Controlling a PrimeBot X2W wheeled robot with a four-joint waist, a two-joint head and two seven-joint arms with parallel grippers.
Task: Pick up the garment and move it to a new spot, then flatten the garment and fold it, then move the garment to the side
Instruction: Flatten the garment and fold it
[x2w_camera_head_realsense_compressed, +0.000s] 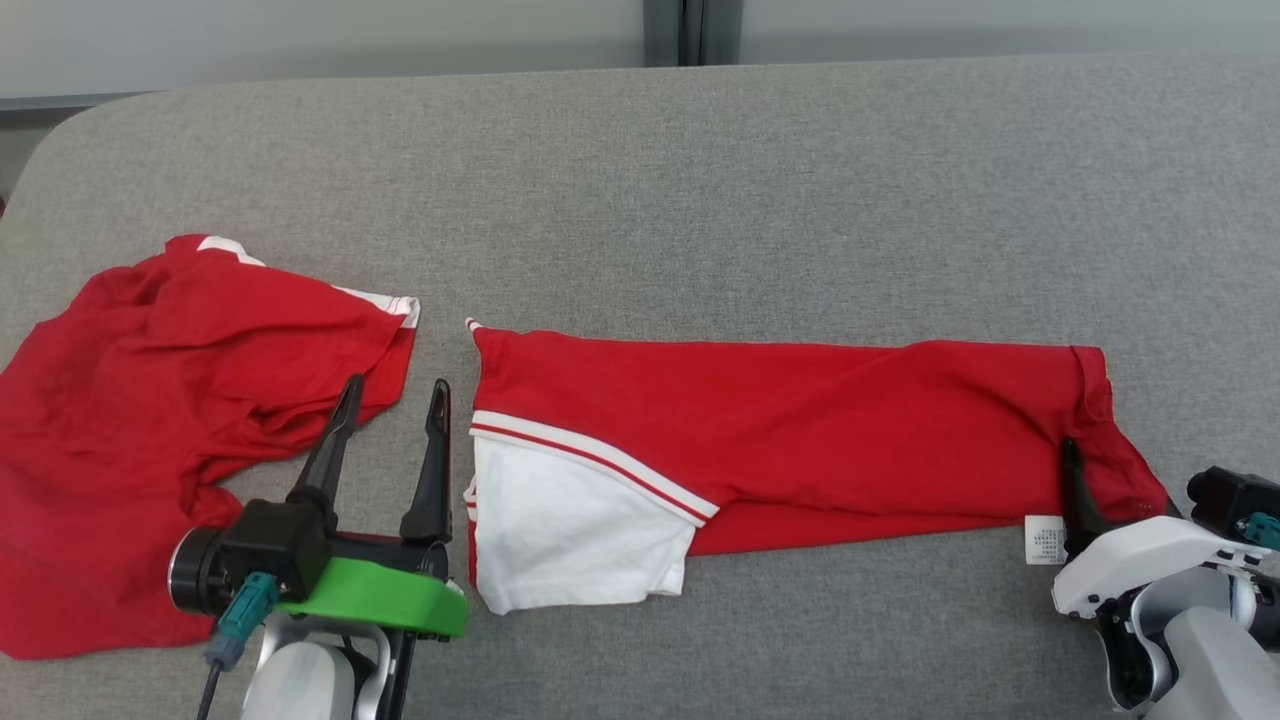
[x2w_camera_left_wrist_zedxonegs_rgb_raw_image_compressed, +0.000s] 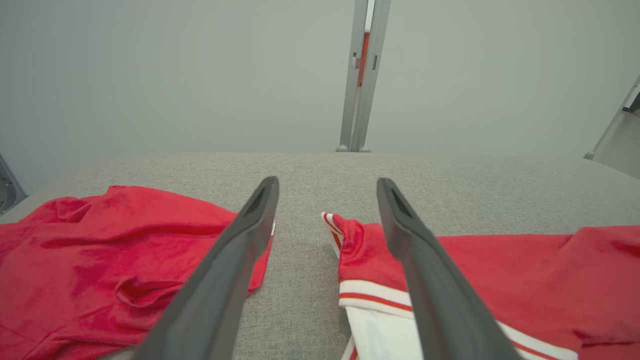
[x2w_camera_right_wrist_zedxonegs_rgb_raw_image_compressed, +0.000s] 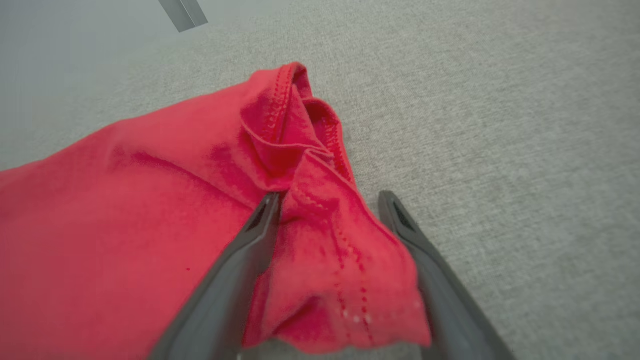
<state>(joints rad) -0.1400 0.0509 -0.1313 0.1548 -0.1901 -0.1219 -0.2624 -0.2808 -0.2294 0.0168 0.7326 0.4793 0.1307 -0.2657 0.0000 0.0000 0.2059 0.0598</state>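
Observation:
The garment (x2w_camera_head_realsense_compressed: 800, 420) is red with a white, red-striped sleeve (x2w_camera_head_realsense_compressed: 560, 520) and lies folded into a long band across the grey padded table (x2w_camera_head_realsense_compressed: 700, 180). My left gripper (x2w_camera_head_realsense_compressed: 396, 388) stands open just left of the band's left end, its right finger over bare grey table. In the left wrist view, grey cloth shows between the tips of the left gripper (x2w_camera_left_wrist_zedxonegs_rgb_raw_image_compressed: 327, 182). My right gripper (x2w_camera_head_realsense_compressed: 1105, 480) is open at the band's right end. The garment's bunched hem corner (x2w_camera_right_wrist_zedxonegs_rgb_raw_image_compressed: 330, 260) lies between the fingers of the right gripper (x2w_camera_right_wrist_zedxonegs_rgb_raw_image_compressed: 328, 200), which are not pressed on it.
A second red garment (x2w_camera_head_realsense_compressed: 150, 400) lies crumpled at the table's left edge, close to my left gripper's left finger (x2w_camera_left_wrist_zedxonegs_rgb_raw_image_compressed: 225, 280). A white care label (x2w_camera_head_realsense_compressed: 1045, 540) sticks out beside my right gripper. Bare grey table stretches behind the garments to the wall.

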